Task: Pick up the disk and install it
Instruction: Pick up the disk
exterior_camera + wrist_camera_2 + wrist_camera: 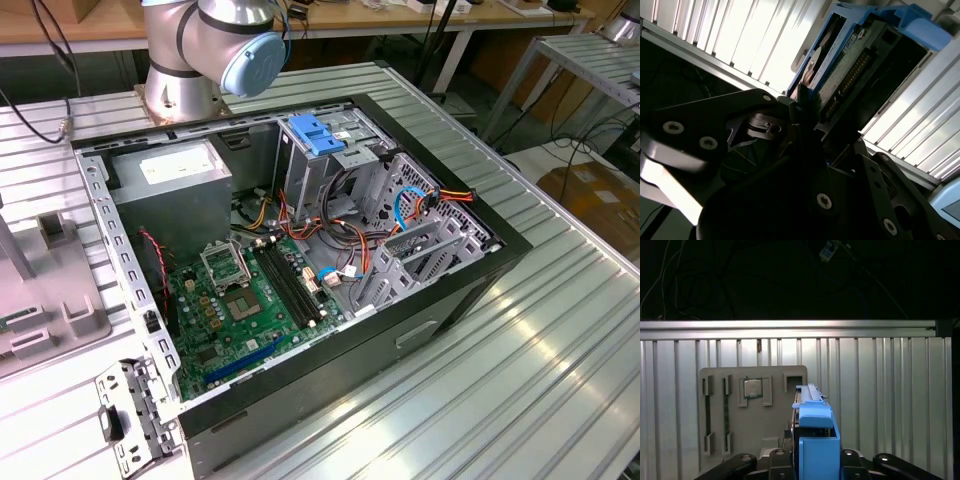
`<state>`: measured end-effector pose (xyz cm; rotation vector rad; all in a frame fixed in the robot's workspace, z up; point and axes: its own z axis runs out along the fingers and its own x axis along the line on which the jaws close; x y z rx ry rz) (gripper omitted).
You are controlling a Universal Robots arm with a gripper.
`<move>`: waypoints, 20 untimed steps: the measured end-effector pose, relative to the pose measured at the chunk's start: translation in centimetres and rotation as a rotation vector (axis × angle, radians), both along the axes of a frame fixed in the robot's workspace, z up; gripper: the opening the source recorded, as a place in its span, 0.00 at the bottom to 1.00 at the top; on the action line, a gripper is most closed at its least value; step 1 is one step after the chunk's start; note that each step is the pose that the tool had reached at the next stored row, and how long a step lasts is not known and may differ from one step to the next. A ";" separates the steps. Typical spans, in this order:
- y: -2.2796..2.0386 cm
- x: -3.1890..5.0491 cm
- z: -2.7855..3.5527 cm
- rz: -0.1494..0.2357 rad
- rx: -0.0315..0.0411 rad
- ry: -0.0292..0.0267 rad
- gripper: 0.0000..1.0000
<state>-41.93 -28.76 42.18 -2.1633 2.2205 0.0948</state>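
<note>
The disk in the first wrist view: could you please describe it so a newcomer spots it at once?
Start at the ribbed metal table, then the grey tray on it. Nearer the camera than the tray, the disk stands on edge in the end effector. Its bright blue plastic rail sets it apart from the grey.

The disk has bright blue plastic rails; in the second wrist view its underside is dark, with a greenish circuit board. The gripper is black. The table is silver, with a pattern of parallel ribs, and the holder plate is plain grey. In the exterior view the computer case is black, the motherboard green, the power supply grey with a white sticker, the bracket bright blue, and the arm's joint cap light blue.
</note>
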 end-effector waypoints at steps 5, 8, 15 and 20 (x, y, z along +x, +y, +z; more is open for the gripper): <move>0.00 0.00 0.59 0.000 0.0000 0.0000 0.36; 0.00 0.00 0.82 0.000 0.0000 0.0000 0.36; 0.00 0.00 1.46 0.000 0.0000 0.0000 0.36; 0.00 0.00 2.06 0.000 0.0000 0.0000 0.36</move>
